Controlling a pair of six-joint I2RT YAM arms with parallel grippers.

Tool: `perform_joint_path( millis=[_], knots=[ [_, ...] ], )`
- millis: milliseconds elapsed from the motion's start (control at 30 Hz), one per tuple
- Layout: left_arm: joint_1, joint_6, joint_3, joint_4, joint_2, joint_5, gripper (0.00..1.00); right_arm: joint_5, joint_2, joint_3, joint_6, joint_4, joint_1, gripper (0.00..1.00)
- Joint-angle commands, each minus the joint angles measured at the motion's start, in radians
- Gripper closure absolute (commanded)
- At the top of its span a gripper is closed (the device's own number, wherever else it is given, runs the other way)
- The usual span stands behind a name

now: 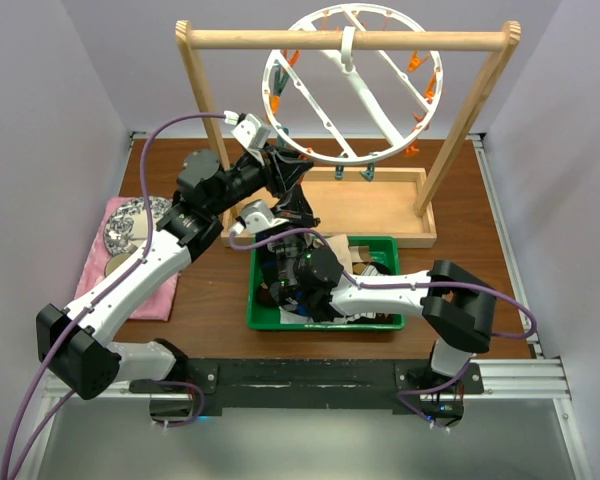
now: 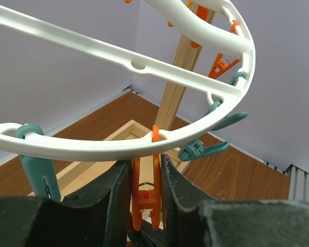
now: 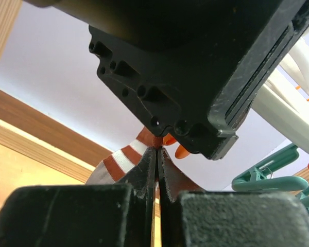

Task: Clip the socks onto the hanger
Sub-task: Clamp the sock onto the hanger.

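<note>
The hanger (image 1: 352, 85), a white ring (image 2: 118, 56) with orange and teal pegs, hangs by its hook from the wooden bar. My left gripper (image 2: 146, 164) is at the ring's lower left edge, shut on the handles of an orange peg (image 2: 147, 193) hanging from the rim. Directly beneath it, my right gripper (image 3: 156, 152) is shut on a brown-and-white striped sock (image 3: 118, 162), whose top edge sits against the underside of the left gripper, by the orange peg tips (image 3: 181, 151). More socks (image 1: 365, 260) lie in the green bin (image 1: 255, 305).
The light wooden frame (image 1: 350, 40) with its tray base (image 1: 380, 205) stands at the back. A pink cloth (image 1: 100, 280) with a patterned item lies at the left. Teal pegs (image 2: 201, 149) hang from the rim beside the held one. The right forearm crosses over the bin.
</note>
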Motion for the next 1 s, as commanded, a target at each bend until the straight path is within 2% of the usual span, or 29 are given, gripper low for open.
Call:
perform_joint_path(
  millis=[0,200,267,333,367,433,467,500,533,567,600,667,800,867,967],
  knots=[
    [0.007,-0.010,0.000,0.029,-0.014,0.011,1.00,-0.002,-0.046,-0.008,0.023,0.460,0.002,1.00],
    [0.009,-0.007,0.006,0.013,-0.019,0.006,1.00,0.038,-0.094,-0.082,0.068,0.458,0.000,1.00],
    [0.007,0.004,0.012,0.004,-0.016,-0.021,1.00,0.054,-0.133,-0.101,0.104,0.450,0.000,1.00],
    [-0.001,0.011,0.026,-0.020,-0.003,-0.060,1.00,0.084,-0.179,-0.135,0.207,0.431,-0.001,1.00],
    [-0.017,0.028,0.036,-0.055,0.003,-0.106,1.00,0.093,-0.212,-0.150,0.262,0.336,-0.001,1.00],
    [-0.039,0.051,0.079,-0.097,0.021,-0.158,1.00,0.098,-0.321,-0.196,0.475,0.189,-0.007,1.00],
    [-0.062,0.083,0.098,-0.146,0.029,-0.202,1.00,0.103,-0.356,-0.209,0.556,0.032,-0.012,1.00],
    [-0.076,0.096,0.134,-0.167,0.036,-0.228,1.00,0.098,-0.431,-0.221,0.733,-0.056,-0.021,1.00],
    [-0.082,0.103,0.147,-0.183,0.044,-0.239,1.00,0.083,-0.466,-0.223,0.835,-0.158,-0.044,1.00],
    [-0.088,0.106,0.153,-0.188,0.043,-0.233,1.00,0.018,-0.506,-0.223,0.941,-0.376,-0.058,1.00],
    [-0.091,0.110,0.151,-0.186,0.040,-0.227,1.00,-0.030,-0.561,-0.208,1.147,-0.483,-0.081,1.00],
    [-0.109,0.129,0.147,-0.181,0.024,-0.239,1.00,-0.143,-0.595,-0.194,1.296,-0.665,-0.144,1.00],
    [-0.120,0.134,0.096,-0.151,-0.016,-0.243,1.00,-0.213,-0.631,-0.172,1.396,-0.795,-0.153,1.00],
    [-0.135,0.125,0.072,-0.126,-0.045,-0.270,1.00,-0.228,-0.651,-0.174,1.410,-0.835,-0.151,1.00],
    [-0.151,0.114,0.027,-0.097,-0.072,-0.281,1.00,-0.332,-0.660,-0.160,1.418,-0.883,-0.153,1.00]
  ],
)
